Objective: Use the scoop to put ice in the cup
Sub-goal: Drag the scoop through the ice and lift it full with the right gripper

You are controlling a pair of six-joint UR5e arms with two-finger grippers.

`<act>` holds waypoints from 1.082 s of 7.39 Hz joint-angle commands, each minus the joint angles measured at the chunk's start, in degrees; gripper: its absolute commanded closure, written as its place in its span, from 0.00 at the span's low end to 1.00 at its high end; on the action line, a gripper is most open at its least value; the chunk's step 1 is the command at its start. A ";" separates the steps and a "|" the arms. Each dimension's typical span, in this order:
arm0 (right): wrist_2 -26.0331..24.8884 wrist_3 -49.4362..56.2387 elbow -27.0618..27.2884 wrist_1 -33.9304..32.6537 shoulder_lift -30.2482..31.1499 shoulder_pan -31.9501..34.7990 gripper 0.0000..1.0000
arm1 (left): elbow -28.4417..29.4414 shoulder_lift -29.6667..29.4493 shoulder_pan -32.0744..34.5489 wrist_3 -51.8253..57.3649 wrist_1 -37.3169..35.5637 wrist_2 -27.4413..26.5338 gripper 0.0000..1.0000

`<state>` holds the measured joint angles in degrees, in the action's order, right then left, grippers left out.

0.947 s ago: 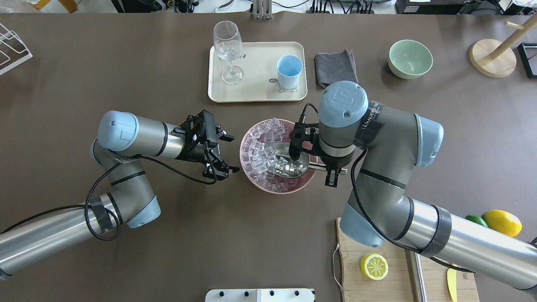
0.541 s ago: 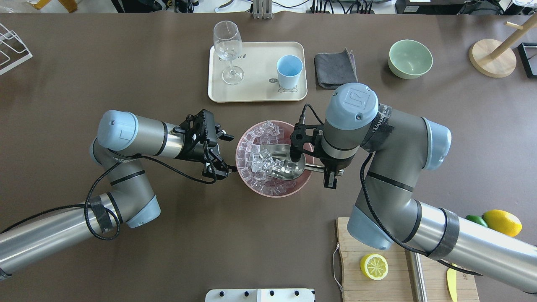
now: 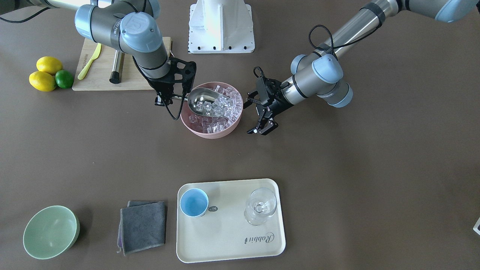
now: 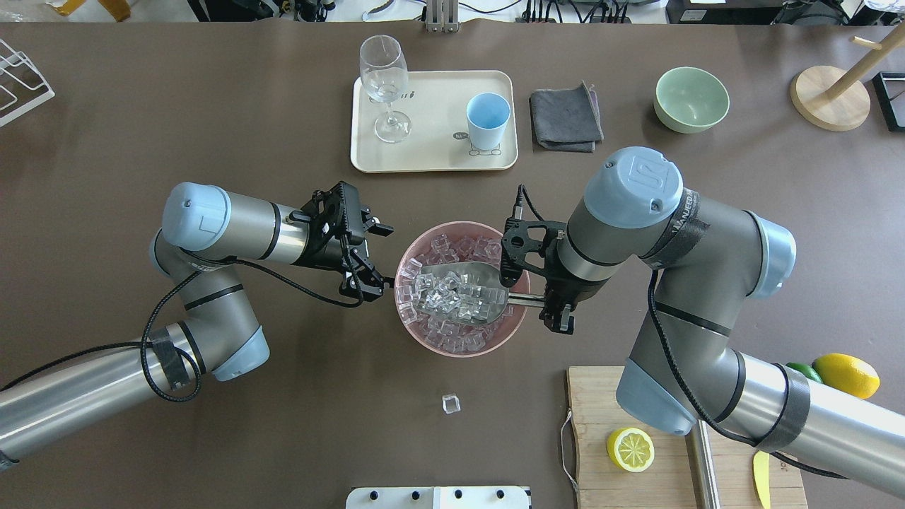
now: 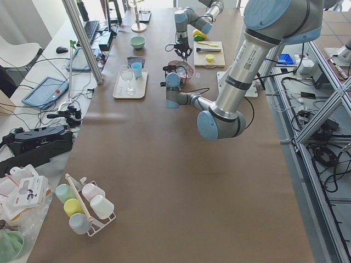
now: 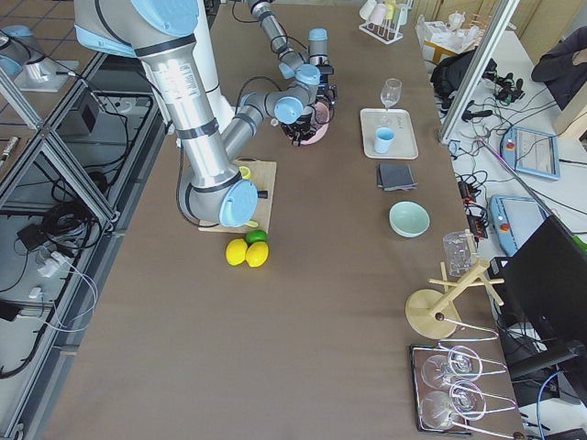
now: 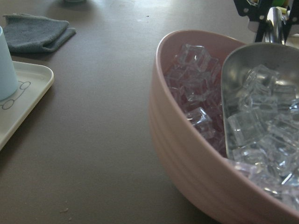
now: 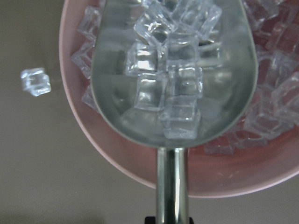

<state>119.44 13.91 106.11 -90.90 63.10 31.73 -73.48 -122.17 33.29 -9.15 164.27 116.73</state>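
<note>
The steel scoop [image 4: 459,291] is in the pink bowl [image 4: 452,351] with several cubes of ice [image 8: 168,84] heaped in its trough. My right gripper [image 4: 555,304] is shut on the scoop's thin handle [image 8: 172,182] at the bowl's right rim. More ice [image 4: 463,247] fills the bowl. Just left of the bowl my left gripper [image 4: 377,258] is open, holding nothing, its lower finger close to the rim. The light blue cup [image 4: 488,116] stands upright on the cream tray [image 4: 431,159] beyond the bowl. One loose ice cube [image 4: 451,404] lies on the table on the bowl's near side.
A stemmed wine glass [image 4: 384,78] shares the tray. A grey cloth [image 4: 565,116] and a pale green bowl [image 4: 691,99] lie to the tray's right. A cutting board [image 4: 636,488] with a lemon half [image 4: 631,449] is at the near right.
The right arm has filled the scoop with a load of ice. The pink bowl slid toward the robot. One cube has fallen onto the table.
</note>
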 commanded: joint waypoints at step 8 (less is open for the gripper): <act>7.73 -0.11 1.29 0.20 0.62 3.51 1.00 | 0.01 0.00 0.11 -0.08 -0.09 -0.10 0.01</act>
<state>126.08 13.81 107.33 -90.60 63.76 34.07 -73.48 -122.17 33.40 -9.18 164.26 116.63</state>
